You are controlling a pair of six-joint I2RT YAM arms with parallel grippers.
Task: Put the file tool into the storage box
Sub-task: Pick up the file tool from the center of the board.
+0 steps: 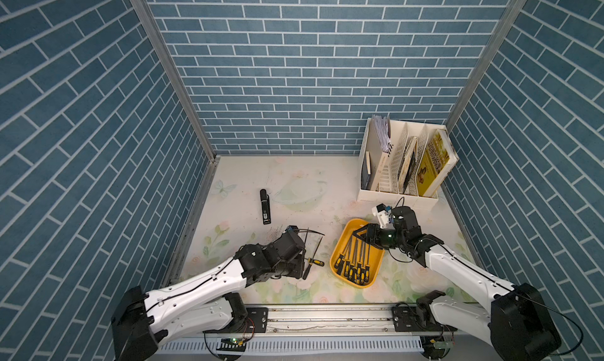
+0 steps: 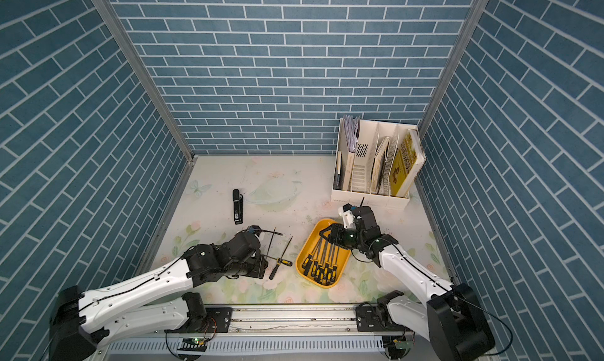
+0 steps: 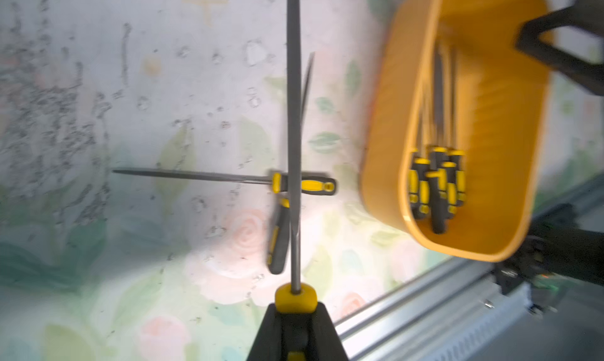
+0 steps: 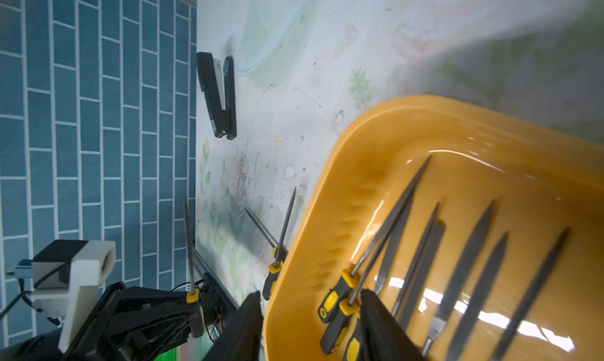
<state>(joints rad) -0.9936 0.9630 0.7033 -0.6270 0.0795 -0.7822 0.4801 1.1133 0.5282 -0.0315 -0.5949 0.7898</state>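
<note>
files [image 1: 354, 261] in storage box [image 1: 345, 236] | loose files [image 2: 285, 262] on tbl [image 1: 304, 179], L | stapler [image 1: 265, 207] behind-L | rack [image 1: 397, 199] behind box

The storage box [image 1: 350, 228] is yellow-orange; the files in it [image 1: 354, 269] have grey blades and black handles banded yellow, as do the loose files [image 2: 283, 262]. The held file [image 3: 293, 114] shows a grey blade and yellow collar between the black jaws of the left gripper [image 3: 295, 310]. The surface [image 1: 294, 179] is pale, printed with pink roses and green leaves. The walls [image 1: 294, 65] carry a blue brick pattern with white lines. The stapler [image 1: 265, 207] is black, the book rack [image 1: 397, 201] white.
</note>
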